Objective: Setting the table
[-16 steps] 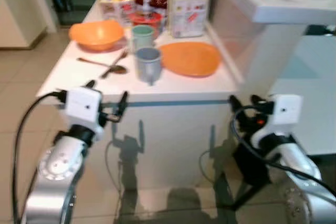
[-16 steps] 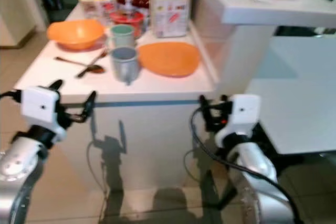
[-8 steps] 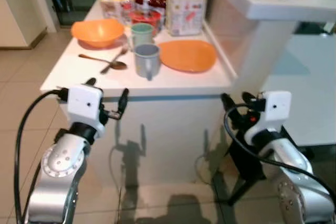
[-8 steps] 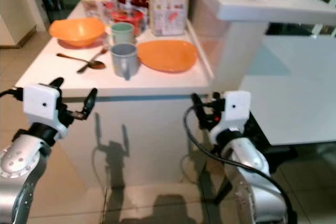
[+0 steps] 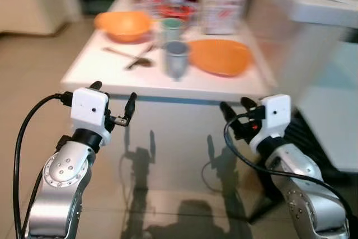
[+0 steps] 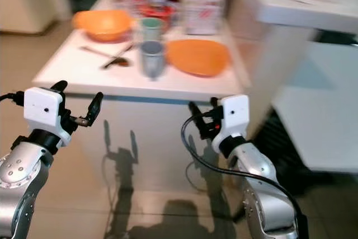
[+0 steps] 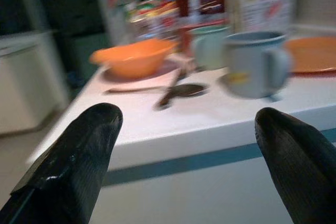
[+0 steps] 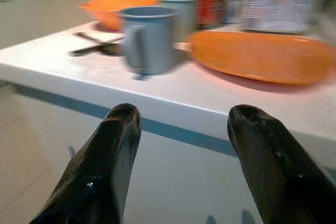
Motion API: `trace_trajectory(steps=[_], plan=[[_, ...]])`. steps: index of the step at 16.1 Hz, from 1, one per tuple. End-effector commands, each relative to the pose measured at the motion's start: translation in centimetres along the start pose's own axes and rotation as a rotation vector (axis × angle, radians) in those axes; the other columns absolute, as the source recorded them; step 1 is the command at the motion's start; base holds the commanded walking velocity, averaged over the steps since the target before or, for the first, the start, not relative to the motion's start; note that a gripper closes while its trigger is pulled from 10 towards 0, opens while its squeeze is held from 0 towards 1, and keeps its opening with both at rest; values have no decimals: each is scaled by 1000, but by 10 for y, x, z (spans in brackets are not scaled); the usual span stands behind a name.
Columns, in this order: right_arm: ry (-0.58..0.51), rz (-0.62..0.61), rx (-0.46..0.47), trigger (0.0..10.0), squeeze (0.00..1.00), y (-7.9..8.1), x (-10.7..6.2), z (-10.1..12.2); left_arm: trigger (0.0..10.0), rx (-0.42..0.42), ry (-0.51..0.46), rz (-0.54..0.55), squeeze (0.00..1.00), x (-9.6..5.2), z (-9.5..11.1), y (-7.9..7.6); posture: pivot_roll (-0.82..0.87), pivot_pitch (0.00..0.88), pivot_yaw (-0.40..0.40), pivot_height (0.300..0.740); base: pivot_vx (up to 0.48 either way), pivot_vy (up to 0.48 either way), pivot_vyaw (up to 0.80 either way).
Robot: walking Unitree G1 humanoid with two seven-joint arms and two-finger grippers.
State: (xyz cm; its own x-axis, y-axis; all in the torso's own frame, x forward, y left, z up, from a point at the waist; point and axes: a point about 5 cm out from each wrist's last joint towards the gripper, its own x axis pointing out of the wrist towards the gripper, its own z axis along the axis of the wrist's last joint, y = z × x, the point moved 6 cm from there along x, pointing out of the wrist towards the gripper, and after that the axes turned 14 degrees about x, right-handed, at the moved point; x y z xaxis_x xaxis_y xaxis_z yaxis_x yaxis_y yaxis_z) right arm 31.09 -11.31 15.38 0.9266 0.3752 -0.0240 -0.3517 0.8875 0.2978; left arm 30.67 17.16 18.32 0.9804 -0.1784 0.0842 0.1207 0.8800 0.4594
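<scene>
Both arms are raised in front of the white table (image 5: 112, 71), short of its near edge, nothing held. Left gripper (image 5: 112, 100) has its fingers spread wide; right gripper (image 5: 238, 113) is parted too. On the table: grey-blue ceramic mug (image 5: 177, 60) near the front edge, flat orange plate (image 5: 219, 56) at 3 o'clock of it, dark metal spoon (image 5: 130, 60) at 9 o'clock, long axis running roughly along the table edge, orange plastic bowl (image 5: 124, 25) at 11 o'clock. Mug lies at about 1 o'clock from the left gripper and 11 o'clock from the right, roughly between them; neither looks clearly nearer. Views are blurred.
</scene>
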Motion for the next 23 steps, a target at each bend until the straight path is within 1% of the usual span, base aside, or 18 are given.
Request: trace_trajectory(steps=[1,3,5,9,10,11,12,13,14,15,18,21,22,23], plan=[[-6,11,-12,10000,0,0,1,3,10000,2,-14,-11,0,0,4,-1,119,0,-35,740,255,0,800],[-8,20,-12,10000,0,1,1,3,10000,4,-15,-21,0,0,4,-3,117,0,-33,740,261,0,800],[-33,9,10,10000,0,-1,0,6,10000,-7,-23,-33,0,-1,5,-5,117,0,-33,740,135,0,0],[-67,-7,3,10000,0,-2,-1,12,10000,-19,-26,-63,0,-4,6,-11,113,0,-32,740,0,0,0],[-86,-8,11,10000,106,-2,-2,15,10000,-22,-31,-71,0,-4,6,-13,113,0,-32,740,0,0,0],[-94,-9,16,10000,106,-2,-2,16,10000,-23,-32,-73,0,-4,7,-13,113,0,-32,740,0,0,0],[-99,-12,37,10000,1000,-3,-2,16,10000,-43,-37,-99,0,-5,8,-17,111,0,-31,740,0,0,0],[-95,-15,40,10000,1000,-3,-2,15,10000,-50,-39,-109,0,-6,8,-18,111,0,-31,740,0,0,0],[-70,-57,34,10000,1000,-10,3,8,10000,-61,-49,-142,0,-6,11,-24,112,0,-29,740,0,0,0],[-63,-79,35,10000,1000,-14,6,6,10000,-67,-53,-153,0,-7,12,-27,112,0,-29,740,0,0,0],[-41,-90,49,10000,1000,-16,17,-1,10000,-75,-62,-177,0,-7,14,-31,112,0,-27,740,0,0,0],[10,-21,48,10000,1000,-1,44,-10,10000,-105,-75,-256,0,-12,17,-43,120,0,-33,740,0,0,0],[30,-6,40,10000,1000,2,52,-13,10000,-107,-75,-291,0,-15,17,-49,129,0,-43,740,0,0,0],[39,-11,35,10000,1000,3,60,-14,10000,-112,-73,-314,0,-19,17,-53,130,0,-45,740,0,0,0]])
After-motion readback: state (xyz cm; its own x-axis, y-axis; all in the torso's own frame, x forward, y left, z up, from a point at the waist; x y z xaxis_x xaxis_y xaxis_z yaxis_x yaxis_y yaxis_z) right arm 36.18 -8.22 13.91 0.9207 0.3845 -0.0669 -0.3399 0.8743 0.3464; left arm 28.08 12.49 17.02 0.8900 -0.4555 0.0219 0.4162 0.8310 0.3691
